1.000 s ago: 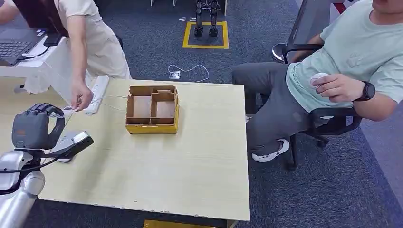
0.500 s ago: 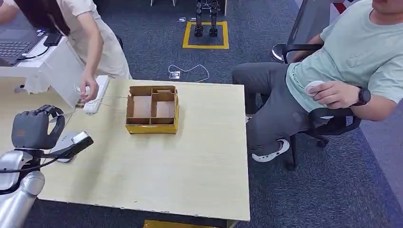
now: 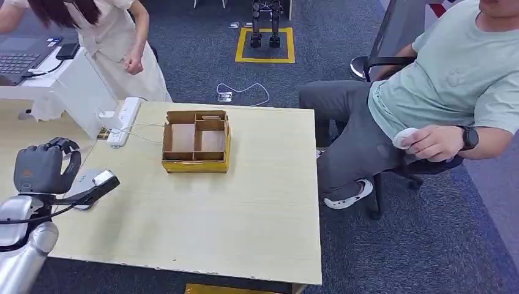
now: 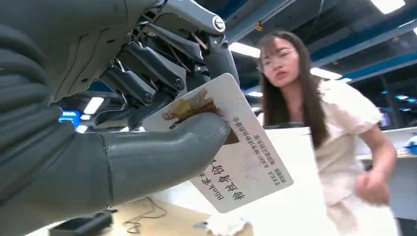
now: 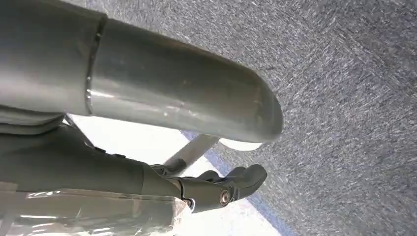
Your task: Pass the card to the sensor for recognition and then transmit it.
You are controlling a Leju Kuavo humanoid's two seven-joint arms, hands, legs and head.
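My left hand (image 3: 41, 169) is raised over the table's left edge. In the left wrist view my left hand (image 4: 142, 152) pinches a white card (image 4: 248, 164) between the thumb and the dark fingers; the card carries a small picture and printed text. A flat grey sensor pad (image 3: 82, 182) lies on the table just beyond that hand, partly hidden by the wrist. My right hand (image 5: 216, 189) hangs over grey carpet beside the table and holds nothing.
An orange cardboard box (image 3: 196, 165) with compartments stands mid-table. A white power strip (image 3: 125, 117) with cables lies at the back left. A person (image 3: 116, 37) stands behind the table's left corner. Another person (image 3: 440, 86) sits in a chair on the right, holding a small white object.
The standing person has drawn a hand back from the power strip and straightened up. The seated person's hand has dropped lower. My left hand has barely moved.
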